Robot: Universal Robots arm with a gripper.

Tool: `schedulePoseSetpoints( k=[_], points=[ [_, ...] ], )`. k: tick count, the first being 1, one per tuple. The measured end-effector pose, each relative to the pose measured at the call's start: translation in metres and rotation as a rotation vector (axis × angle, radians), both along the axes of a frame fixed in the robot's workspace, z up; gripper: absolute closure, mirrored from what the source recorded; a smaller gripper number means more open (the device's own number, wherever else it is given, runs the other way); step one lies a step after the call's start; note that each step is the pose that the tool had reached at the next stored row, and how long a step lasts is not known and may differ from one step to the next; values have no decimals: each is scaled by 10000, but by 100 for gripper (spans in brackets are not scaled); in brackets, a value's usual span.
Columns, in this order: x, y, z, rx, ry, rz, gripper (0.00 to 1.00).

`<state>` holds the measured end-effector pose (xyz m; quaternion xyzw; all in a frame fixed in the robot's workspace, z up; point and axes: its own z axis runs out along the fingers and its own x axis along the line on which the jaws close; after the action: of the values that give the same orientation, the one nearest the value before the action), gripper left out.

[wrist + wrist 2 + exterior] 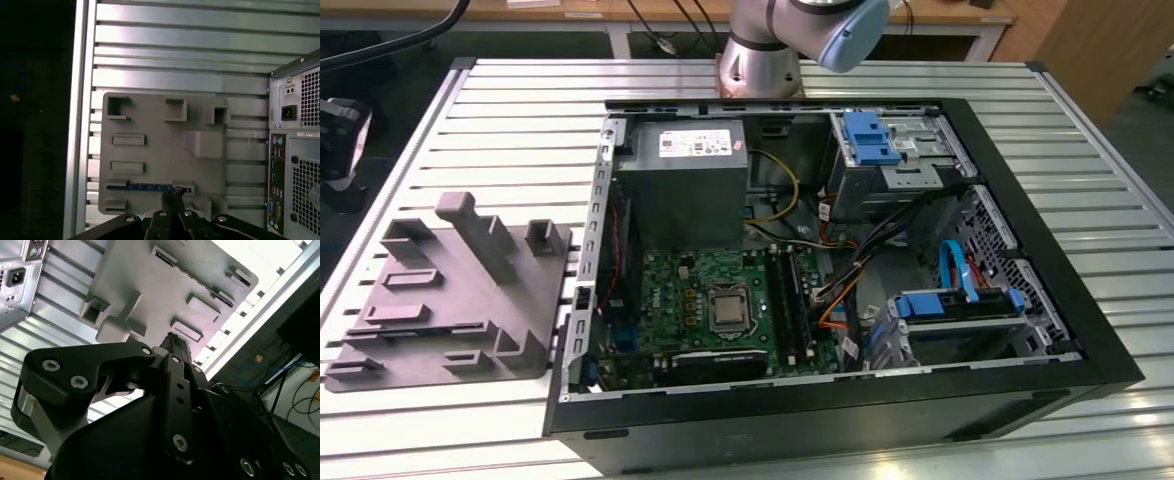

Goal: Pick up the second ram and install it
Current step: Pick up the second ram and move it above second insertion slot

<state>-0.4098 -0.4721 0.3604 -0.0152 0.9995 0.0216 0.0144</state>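
The pick-up step is only starting, by my reading: the gripper (172, 196) is hovering with jaws drawn together, holding nothing, well above the grey holder (160, 150). The second ram (140, 187) is lying in a slot beneath its fingertips. Grasping is calling for spread jaws squared across the stick.

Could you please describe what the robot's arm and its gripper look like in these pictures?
In the exterior view the arm is a silver-grey metal tube rising from a round base, with a pale blue joint cap. In the second wrist view the gripper is matte black, built of angular linkage bars pinned with round silver screw heads.
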Motion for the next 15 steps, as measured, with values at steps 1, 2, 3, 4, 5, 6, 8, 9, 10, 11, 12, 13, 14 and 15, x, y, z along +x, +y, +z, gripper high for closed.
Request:
schedulePoseSetpoints(
  k=[1,2,3,4,5,6,8,9,10,11,12,13,14,15],
  points=[
    [0,0,-2,-7,0,171,90],
    [0,0,-4,-17,4,341,90],
    [0,0,-6,-28,8,511,90],
    [0,0,-8,-41,18,692,90],
    [0,0,-11,-53,29,857,90],
    [0,0,-15,-64,42,1020,90],
    [0,0,-22,-82,69,1338,90],
    [0,0,-26,-89,84,1497,90],
    [0,0,-30,-93,99,1657,90],
    [0,0,-35,-97,118,1823,90],
    [0,0,-39,-102,136,1970,90],
    [0,0,-44,-105,151,2124,90],
    [0,0,-48,-107,161,2288,90],
    [0,0,-52,-110,167,2459,90]
  ],
)
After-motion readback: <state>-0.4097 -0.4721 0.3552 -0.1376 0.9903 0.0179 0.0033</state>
